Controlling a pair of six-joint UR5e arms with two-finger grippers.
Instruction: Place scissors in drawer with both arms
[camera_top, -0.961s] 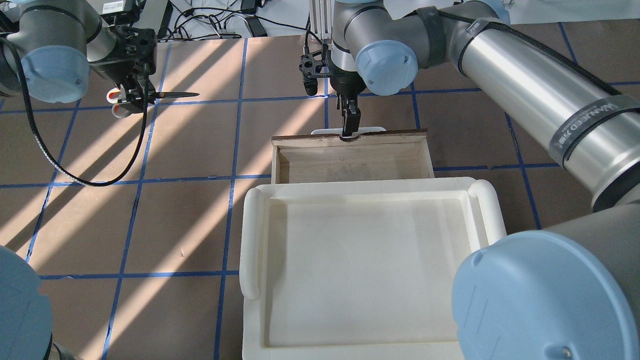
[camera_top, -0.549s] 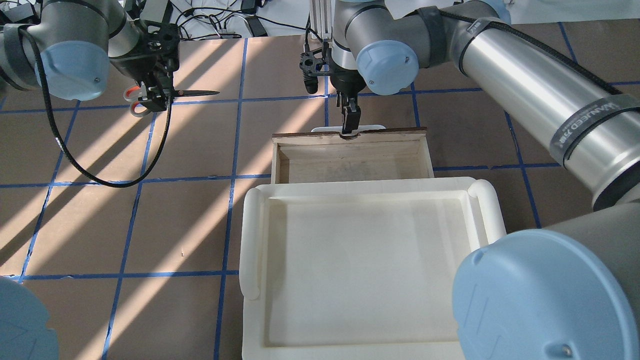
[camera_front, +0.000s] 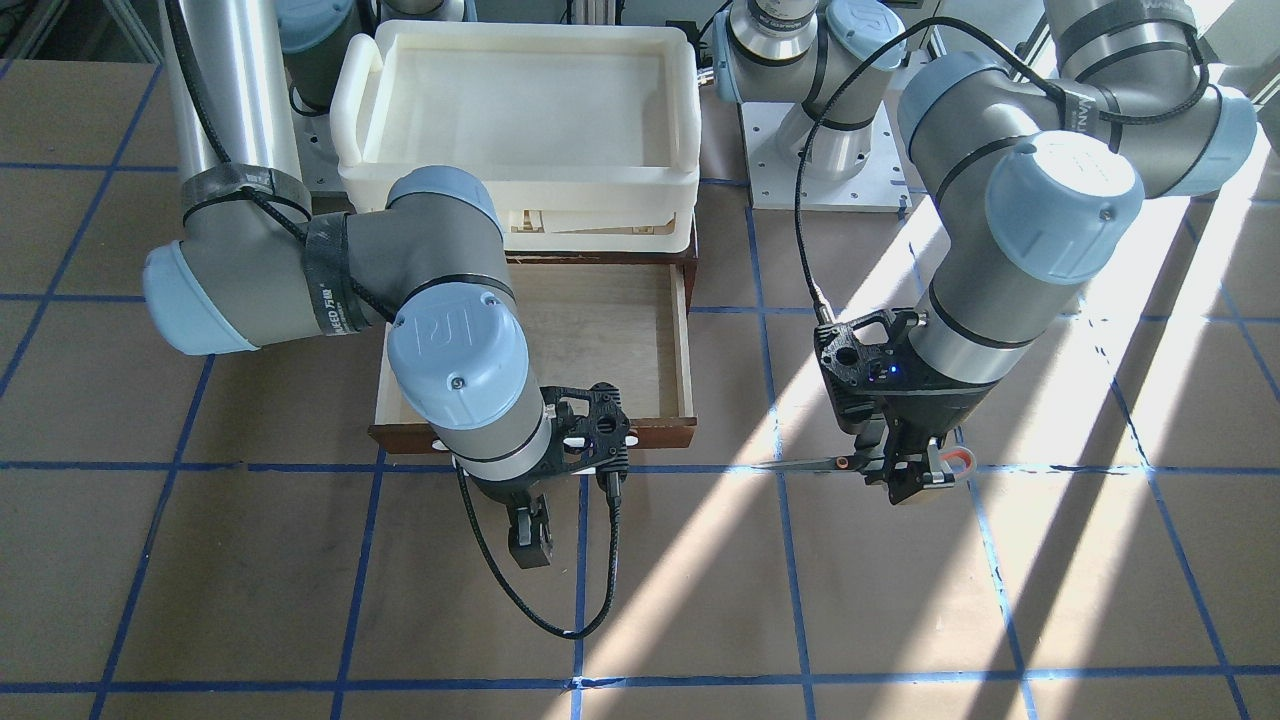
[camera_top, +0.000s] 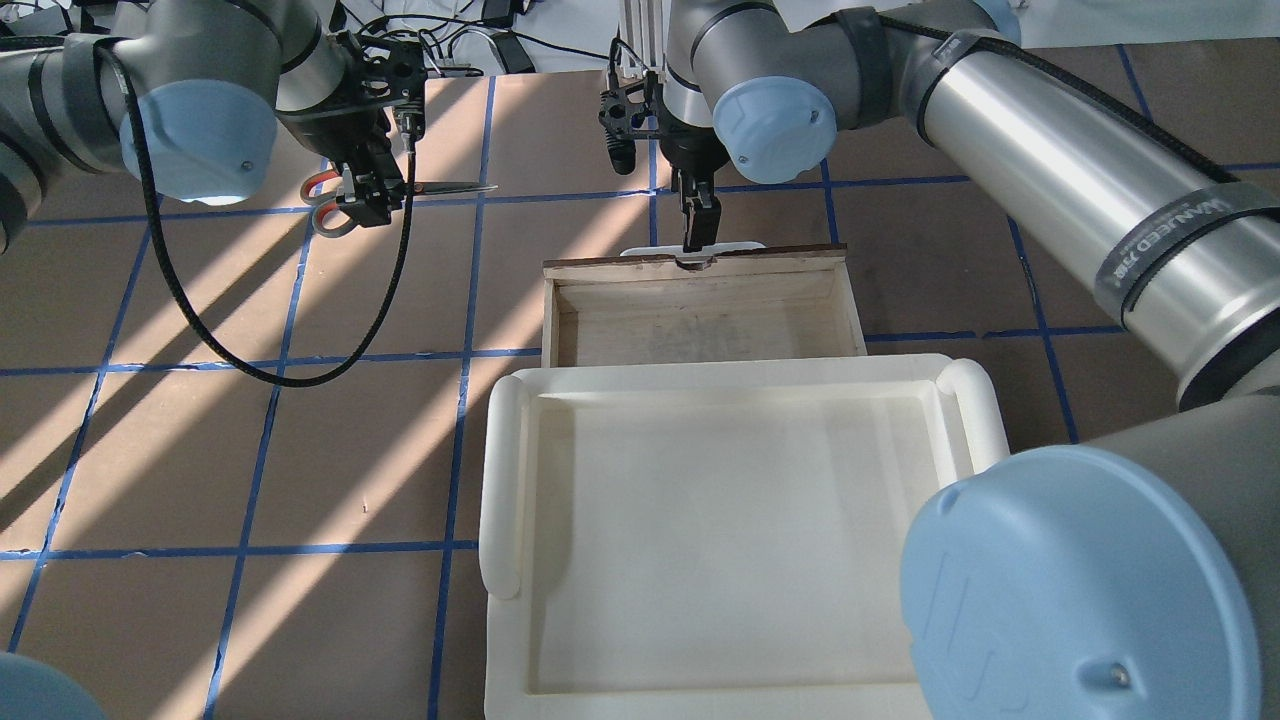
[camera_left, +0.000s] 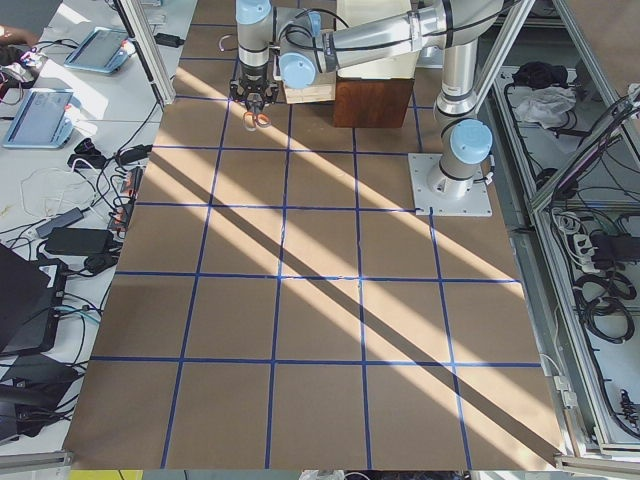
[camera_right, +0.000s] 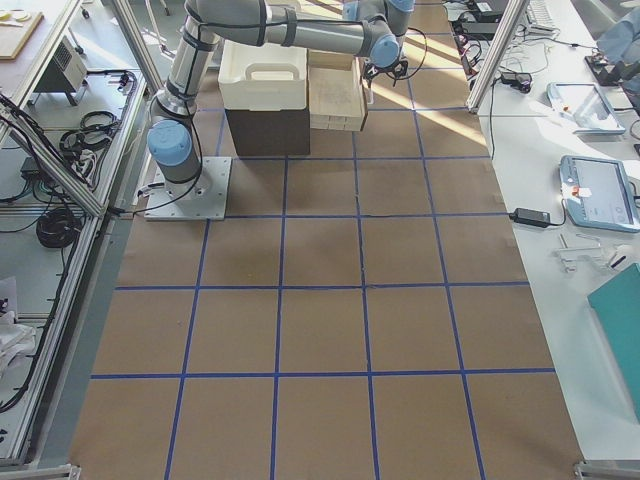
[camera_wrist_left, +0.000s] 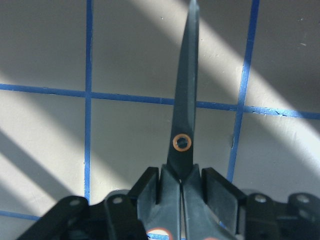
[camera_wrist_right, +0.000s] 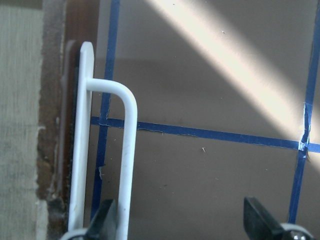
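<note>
Two arms, split duties.
Left gripper (camera_top: 374, 203) pinches the scissors (camera_top: 450, 187) behind the pivot for carrying; right gripper (camera_top: 697, 235), jaws wide apart, straddles the white handle (camera_wrist_right: 131, 150) of the drawer (camera_top: 700, 270), seemingly to pull it further open.

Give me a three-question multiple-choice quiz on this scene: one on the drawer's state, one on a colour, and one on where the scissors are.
1. What state is the drawer in?
A) shut
B) pulled out, nothing inside
C) pulled out, full of tools

2. What colour is its bar handle?
A) white
B) black
C) orange

3. Where are the scissors?
A) in the drawer
B) held in the left gripper above the table
C) hanging on the bar handle

Answers:
1 B: the overhead view shows its pale floor bare.
2 A: the right wrist view shows a white bar.
3 B: the left wrist view shows the fingers clamped just behind the pivot, blades over bare table.
</note>
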